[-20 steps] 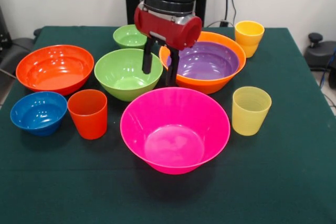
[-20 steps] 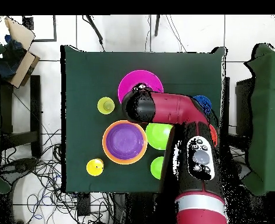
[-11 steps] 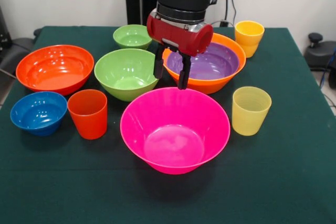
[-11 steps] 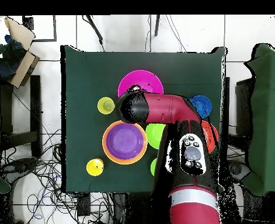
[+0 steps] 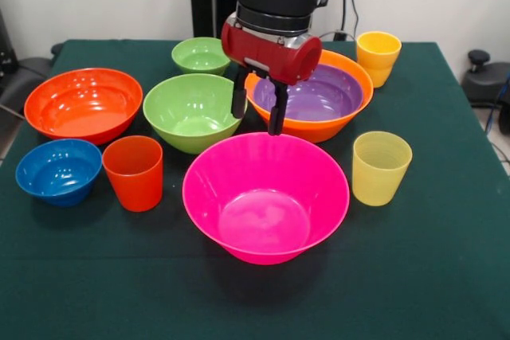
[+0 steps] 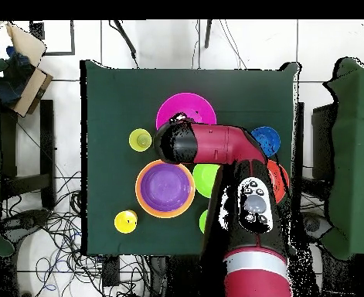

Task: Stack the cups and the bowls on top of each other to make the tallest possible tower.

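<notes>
Here I see the gripper with jaws apart and empty above the inside of the large pink bowl; overhead, the arm hides it, and nothing is stacked beyond the purple bowl nested in the orange bowl.

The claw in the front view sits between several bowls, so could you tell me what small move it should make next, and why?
Probably a short descent toward the large pink bowl. The claw hangs open with its tips above the inside of that bowl, nearer the camera than the medium green bowl and the large orange bowl, which already holds the purple bowl. Nothing is gripped yet.
</notes>
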`<move>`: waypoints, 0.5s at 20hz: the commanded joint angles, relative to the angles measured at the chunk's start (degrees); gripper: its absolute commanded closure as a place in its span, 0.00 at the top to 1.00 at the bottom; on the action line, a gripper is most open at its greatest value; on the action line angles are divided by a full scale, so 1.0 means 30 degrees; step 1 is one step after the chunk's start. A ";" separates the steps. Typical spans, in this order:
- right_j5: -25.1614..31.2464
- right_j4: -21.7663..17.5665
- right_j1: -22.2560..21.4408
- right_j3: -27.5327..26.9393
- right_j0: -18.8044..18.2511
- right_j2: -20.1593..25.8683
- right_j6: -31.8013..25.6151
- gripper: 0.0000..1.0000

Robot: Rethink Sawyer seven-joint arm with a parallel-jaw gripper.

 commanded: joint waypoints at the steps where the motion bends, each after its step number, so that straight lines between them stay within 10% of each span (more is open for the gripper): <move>1: 0.0500 -0.1791 0.0287 -0.0484 0.0545 0.0646 -0.1605 1.00; 10: 0.1161 -0.1431 -0.2595 0.3623 -0.0320 0.1300 -0.2712 1.00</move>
